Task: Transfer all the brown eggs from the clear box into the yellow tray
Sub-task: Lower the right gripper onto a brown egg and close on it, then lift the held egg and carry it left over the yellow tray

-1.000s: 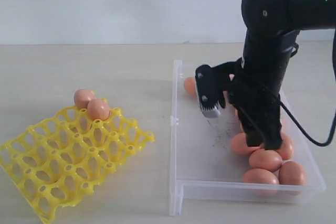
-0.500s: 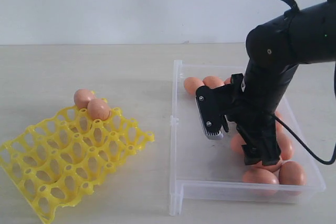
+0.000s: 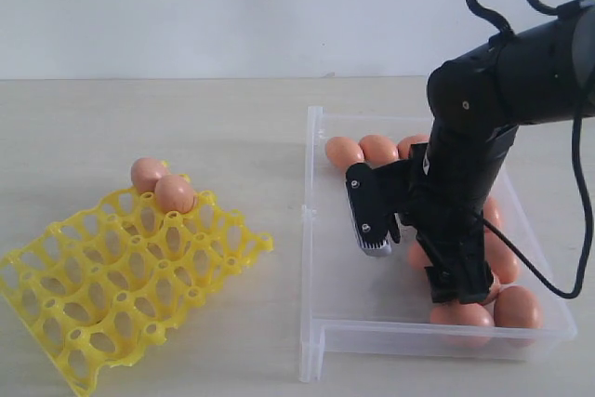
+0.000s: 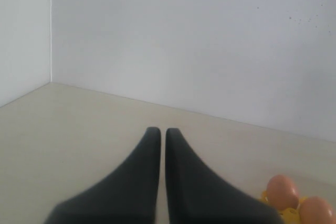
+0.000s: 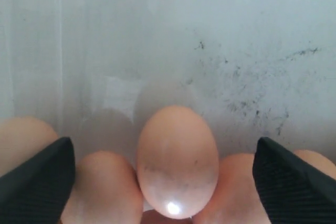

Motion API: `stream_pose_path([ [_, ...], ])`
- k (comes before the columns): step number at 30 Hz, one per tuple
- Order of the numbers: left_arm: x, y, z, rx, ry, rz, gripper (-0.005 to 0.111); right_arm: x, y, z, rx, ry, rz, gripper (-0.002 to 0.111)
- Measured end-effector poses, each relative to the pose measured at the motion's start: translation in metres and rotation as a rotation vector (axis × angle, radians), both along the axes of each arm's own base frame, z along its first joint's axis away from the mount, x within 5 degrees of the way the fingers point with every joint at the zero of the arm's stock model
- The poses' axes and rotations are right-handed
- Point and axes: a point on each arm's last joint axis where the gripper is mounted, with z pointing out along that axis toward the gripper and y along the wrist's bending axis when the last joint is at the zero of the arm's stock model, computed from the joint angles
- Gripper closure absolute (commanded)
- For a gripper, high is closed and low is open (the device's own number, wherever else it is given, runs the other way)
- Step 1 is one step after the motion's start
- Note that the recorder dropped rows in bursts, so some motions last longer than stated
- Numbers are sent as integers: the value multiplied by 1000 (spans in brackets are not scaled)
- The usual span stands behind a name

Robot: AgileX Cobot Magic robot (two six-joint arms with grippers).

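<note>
Table (image 3: 139,118): two eggs (image 3: 174,193) in yellow tray (image 3: 136,242)

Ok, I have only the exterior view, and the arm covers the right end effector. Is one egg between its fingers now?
Observer: Yes. In the right wrist view one brown egg lies centred between the fingers of the right end effector, which stands wide open and does not touch it.
Operator: And are other eggs close to that one?
Observer: Yes, neighbour eggs lie right against it on both sides.
Operator: The left end effector I cannot see at all.
Observer: The left end effector is shut, holds nothing, and is above the bare table.
</note>
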Motion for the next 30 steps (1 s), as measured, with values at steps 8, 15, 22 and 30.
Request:
stream_pose_path([
  [8,0,0,0,0,0,0,103,3,0,-8,-9,-6,-38,26],
  [15,0,0,0,0,0,0,103,5,-2,-8,-27,-29,-58,52],
  [22,0,0,0,0,0,0,103,6,-3,-8,-43,-36,-53,109],
  [30,0,0,0,0,0,0,103,17,12,-6,170,-146,-246,108],
])
